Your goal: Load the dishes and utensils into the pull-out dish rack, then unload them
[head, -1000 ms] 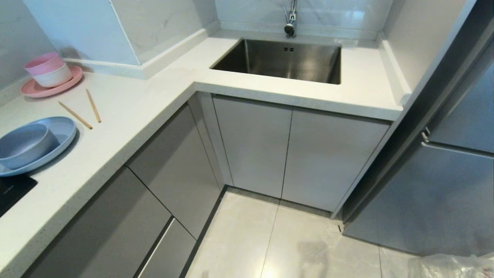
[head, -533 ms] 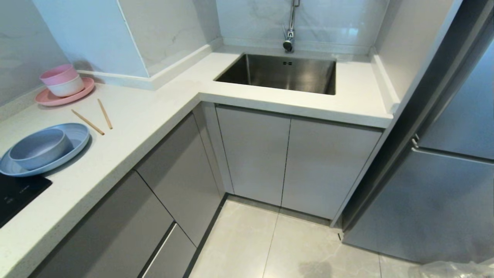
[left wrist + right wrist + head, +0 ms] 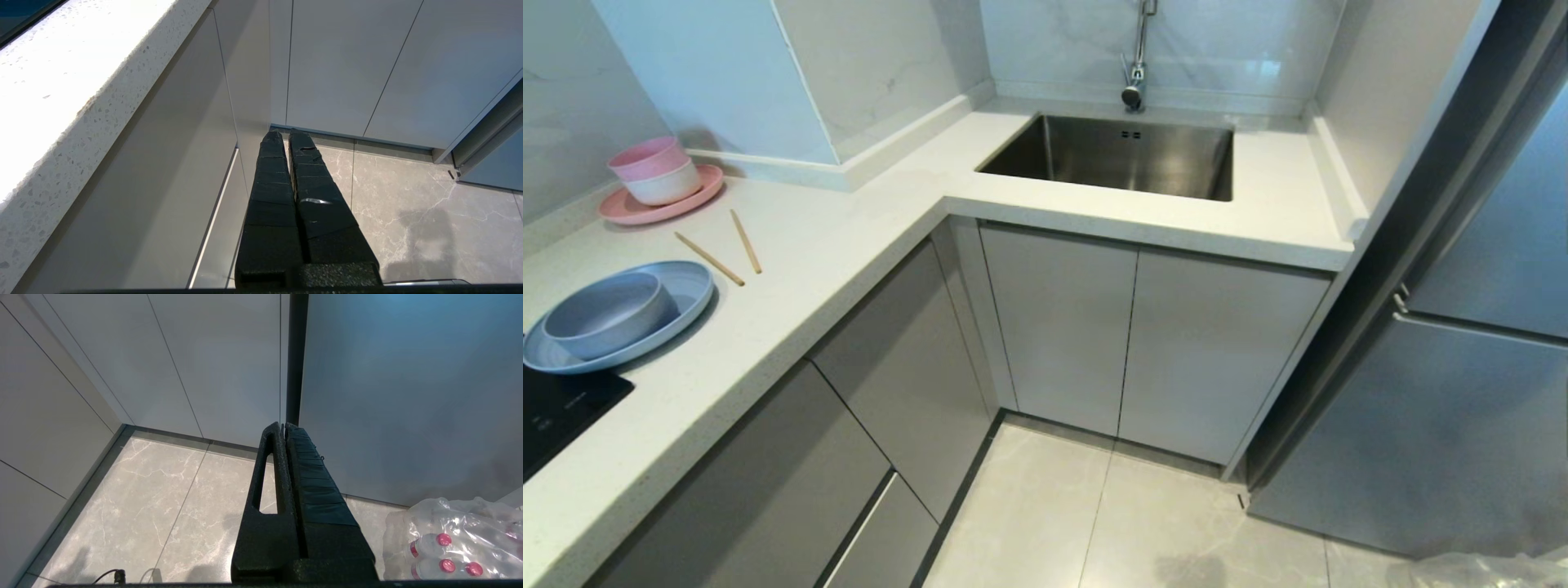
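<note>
Black ribbed gripper (image 3: 286,134) fingers (image 3: 271,179)

Matte blue plate (image 3: 690,287), wooden chopsticks (image 3: 745,241), brushed-metal sink (image 3: 1119,155), speckled stone countertop (image 3: 833,245).

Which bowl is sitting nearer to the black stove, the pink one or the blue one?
The grey-blue bowl, sitting on the light-blue plate right beside the black cooktop. The pink-and-white bowl sits farther back, by the wall.

My way along the surface (image 3: 849,237) is open between the chopsticks (image 3: 727,249) and the sink (image 3: 1119,155); the blue plate (image 3: 686,298) with its bowl (image 3: 605,314) and the pink dishes (image 3: 658,184) crowd the left end, and closed cabinet fronts (image 3: 1062,327) block everything below
</note>
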